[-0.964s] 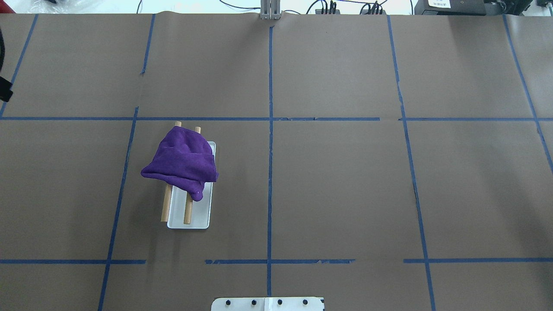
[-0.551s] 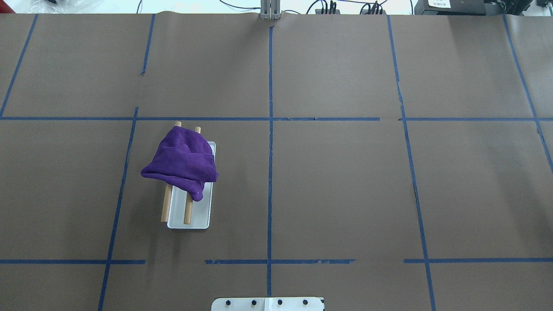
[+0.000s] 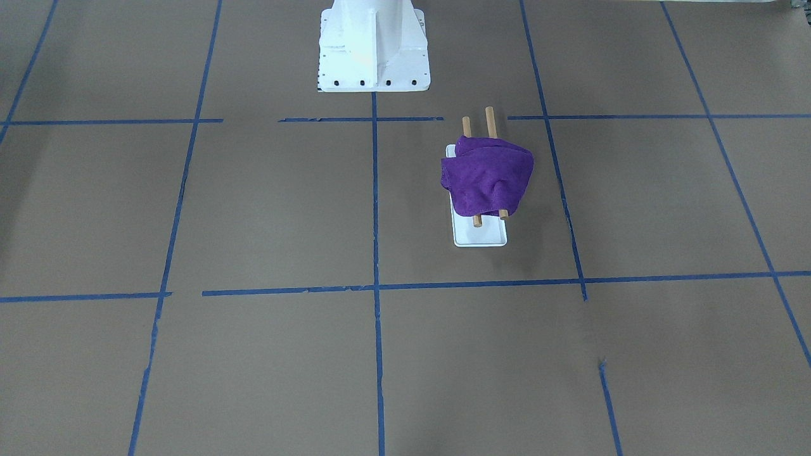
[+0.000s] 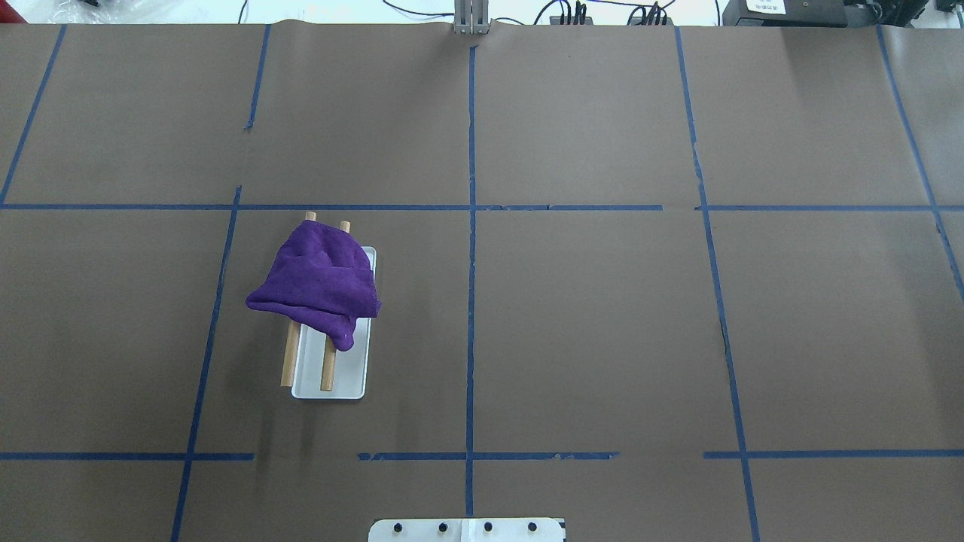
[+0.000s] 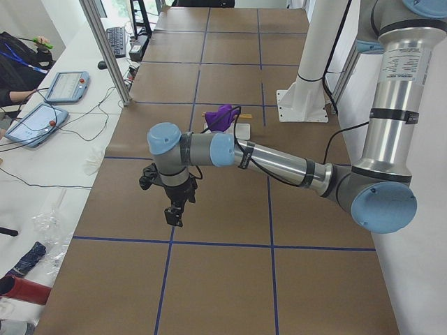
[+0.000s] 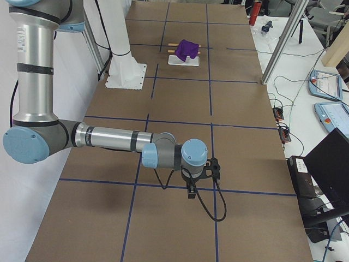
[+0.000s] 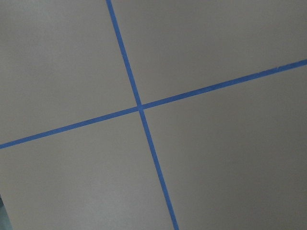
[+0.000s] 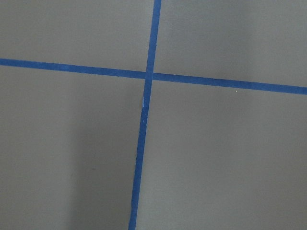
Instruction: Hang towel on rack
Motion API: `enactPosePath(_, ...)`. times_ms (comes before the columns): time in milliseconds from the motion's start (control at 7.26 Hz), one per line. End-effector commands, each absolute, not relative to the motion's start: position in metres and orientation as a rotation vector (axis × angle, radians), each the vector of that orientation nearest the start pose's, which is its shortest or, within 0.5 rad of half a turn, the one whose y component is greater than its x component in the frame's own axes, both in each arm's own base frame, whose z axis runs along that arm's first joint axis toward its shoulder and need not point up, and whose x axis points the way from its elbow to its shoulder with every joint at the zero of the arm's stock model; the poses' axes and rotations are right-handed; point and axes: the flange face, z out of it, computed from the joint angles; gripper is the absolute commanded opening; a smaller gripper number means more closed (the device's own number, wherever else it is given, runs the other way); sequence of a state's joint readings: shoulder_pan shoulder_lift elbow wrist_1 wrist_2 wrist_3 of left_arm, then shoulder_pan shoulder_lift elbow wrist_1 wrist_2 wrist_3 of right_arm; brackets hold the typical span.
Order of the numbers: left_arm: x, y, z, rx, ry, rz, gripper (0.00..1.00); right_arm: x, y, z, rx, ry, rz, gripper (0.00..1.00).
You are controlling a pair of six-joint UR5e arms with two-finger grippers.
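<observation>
A purple towel point(image 4: 316, 282) lies draped in a bunch over the two brown wooden rods of the rack point(image 4: 328, 369), whose flat white base point(image 4: 348, 380) sits left of the table's middle. It also shows in the front view point(image 3: 486, 177) and small in both side views point(image 5: 222, 116) point(image 6: 188, 48). My left gripper point(image 5: 173, 213) hangs far out over the table's left end, well away from the rack; I cannot tell whether it is open or shut. My right gripper point(image 6: 191, 192) hangs over the right end; I cannot tell its state either. Both wrist views show only brown paper and blue tape.
The white robot pedestal point(image 3: 372, 50) stands at the near middle edge. Blue tape lines point(image 4: 471, 301) grid the brown table cover. An aluminium post point(image 5: 105, 49) and tablets point(image 5: 66, 85) stand along the far side; cables lie there too.
A dark part of the left arm at the overhead view's left edge one second ago has moved out of that view. The towel and rack have not moved.
</observation>
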State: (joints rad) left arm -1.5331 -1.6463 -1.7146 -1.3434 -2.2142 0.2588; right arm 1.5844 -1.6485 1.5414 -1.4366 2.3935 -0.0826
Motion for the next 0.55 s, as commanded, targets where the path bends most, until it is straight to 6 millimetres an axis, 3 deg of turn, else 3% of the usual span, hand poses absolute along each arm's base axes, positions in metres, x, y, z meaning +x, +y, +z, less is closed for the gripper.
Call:
enactPosePath(0, -0.054, -0.505, 0.614, 0.023, 0.647, 0.205, 1.0, 0.066, -0.458, 0.697, 0.066, -0.823, -0.072, 1.0)
enactPosePath(275, -0.049, -0.485, 0.65, 0.042, 0.721, 0.193, 1.0, 0.067, -0.459, 0.695, 0.07, -0.825, -0.072, 1.0)
enactPosePath(413, -0.049, -0.487, 0.649, 0.037, 0.725, 0.122, 1.0, 0.068, -0.458, 0.695, 0.071, -0.824, -0.069, 1.0)
